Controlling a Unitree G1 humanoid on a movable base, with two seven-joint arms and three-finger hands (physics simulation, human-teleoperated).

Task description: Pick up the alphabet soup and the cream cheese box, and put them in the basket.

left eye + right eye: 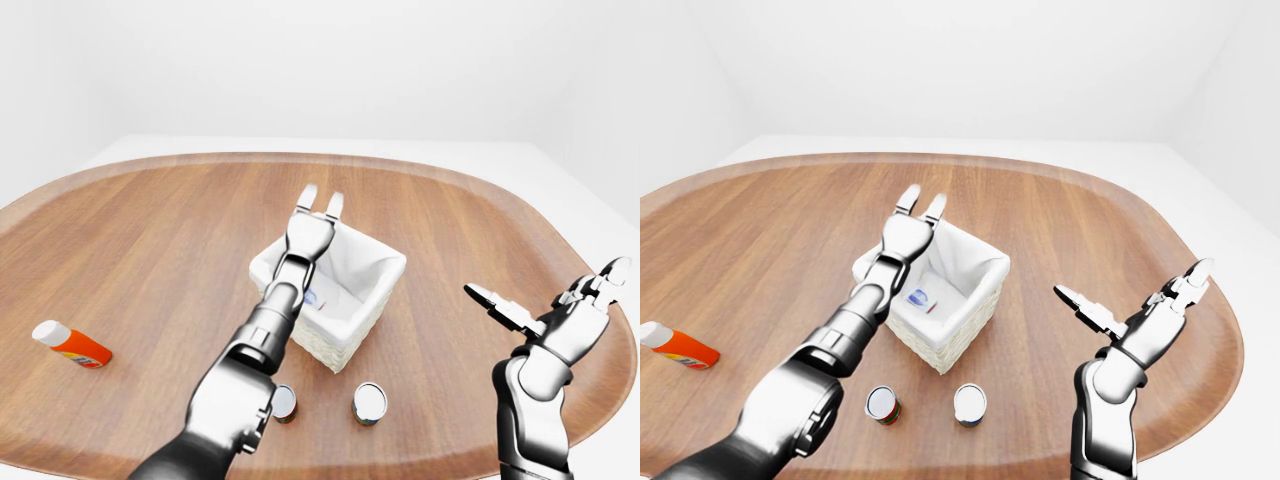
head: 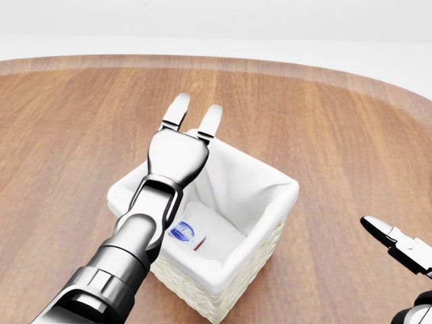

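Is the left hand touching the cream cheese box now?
Apart. In the head view the left hand is open above the basket's far rim, and the cream cheese box lies on the basket's lining, white cloth showing between them.

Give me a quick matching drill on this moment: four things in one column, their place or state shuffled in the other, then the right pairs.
Things:
1. cream cheese box
2. left hand
3. right hand
4. orange bottle

Places or states:
A. lying on its side near the left edge of the left-eye view
B. open, fingers spread, off to the right of the basket
C. lying on the white liner inside the basket
D. open, fingers stretched out over the basket's top rim in the head view

Pairs: 1-C, 2-D, 3-B, 4-A
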